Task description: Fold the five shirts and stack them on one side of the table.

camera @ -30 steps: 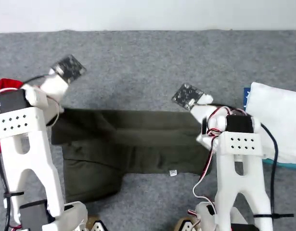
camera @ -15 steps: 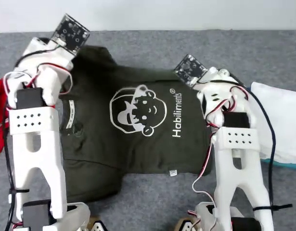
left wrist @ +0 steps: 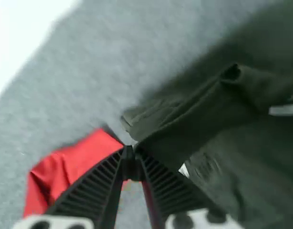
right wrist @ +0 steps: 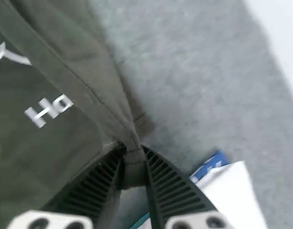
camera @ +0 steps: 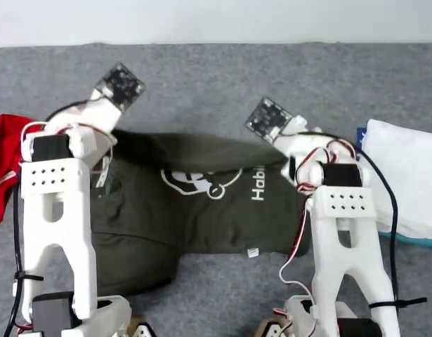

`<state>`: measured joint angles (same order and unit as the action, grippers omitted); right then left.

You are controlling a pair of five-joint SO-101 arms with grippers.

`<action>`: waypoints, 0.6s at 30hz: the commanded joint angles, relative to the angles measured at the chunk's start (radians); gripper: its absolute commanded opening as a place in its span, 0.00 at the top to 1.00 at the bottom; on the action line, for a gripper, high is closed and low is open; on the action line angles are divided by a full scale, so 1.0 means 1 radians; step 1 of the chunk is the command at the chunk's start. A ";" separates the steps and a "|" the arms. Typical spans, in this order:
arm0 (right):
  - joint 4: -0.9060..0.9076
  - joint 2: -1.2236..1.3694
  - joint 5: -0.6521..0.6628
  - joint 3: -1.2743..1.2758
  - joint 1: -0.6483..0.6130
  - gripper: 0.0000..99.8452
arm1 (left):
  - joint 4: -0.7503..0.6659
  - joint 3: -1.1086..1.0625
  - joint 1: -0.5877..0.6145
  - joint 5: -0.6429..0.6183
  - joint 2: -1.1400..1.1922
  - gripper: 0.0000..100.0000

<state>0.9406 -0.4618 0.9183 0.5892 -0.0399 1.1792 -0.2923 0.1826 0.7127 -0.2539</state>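
Checking in from the remote seat: the dark green shirt (camera: 201, 217) is spread across the grey table (camera: 216, 77) between my two arms, and its far edge is doubled over toward the near side, so the fold covers the top half of the white print (camera: 201, 181) on the chest. My left gripper (left wrist: 131, 161) has its fingers pinched tight on a bunched bit of the green cloth. From the wrist camera I can see the fabric running away from the pinch in a thick rolled ridge. The red shirt (camera: 1, 151) lies just beside that grip, crumpled at the table's left edge. My right gripper (right wrist: 132, 156) is likewise clamped on the green shirt, at the other end of the same fold, with a seam running straight out of the fingertips and the cloth looking pulled taut from there. White lettering shows on the cloth next to that seam. Off to the right sits the white shirt (camera: 405, 168), folded, close to the green one's right end, with something blue (camera: 359, 135) poking out from under it. On the near side, a little white tag (camera: 252, 252) shows at the green shirt's hem, and a flap of the shirt sticks out toward the near edge beside the left arm's base.
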 commanded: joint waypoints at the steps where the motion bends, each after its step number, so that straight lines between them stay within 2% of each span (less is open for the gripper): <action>1: 0.082 0.001 0.011 0.005 -0.012 0.99 | 0.117 0.004 -0.002 0.060 -0.046 0.98; 7: 0.101 -0.010 0.008 0.127 -0.008 0.99 | 0.281 0.004 -0.002 0.066 -0.038 0.98; 14: 0.114 -0.010 0.011 0.138 -0.012 0.99 | 0.497 0.005 -0.002 0.169 -0.046 0.98; 18: 0.154 -0.010 0.011 0.137 -0.007 0.99 | 0.537 0.008 0.038 0.212 -0.046 0.98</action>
<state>1.0679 -0.4634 0.9168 0.7350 -0.0399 1.6855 -0.2923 0.1872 0.8938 -0.2539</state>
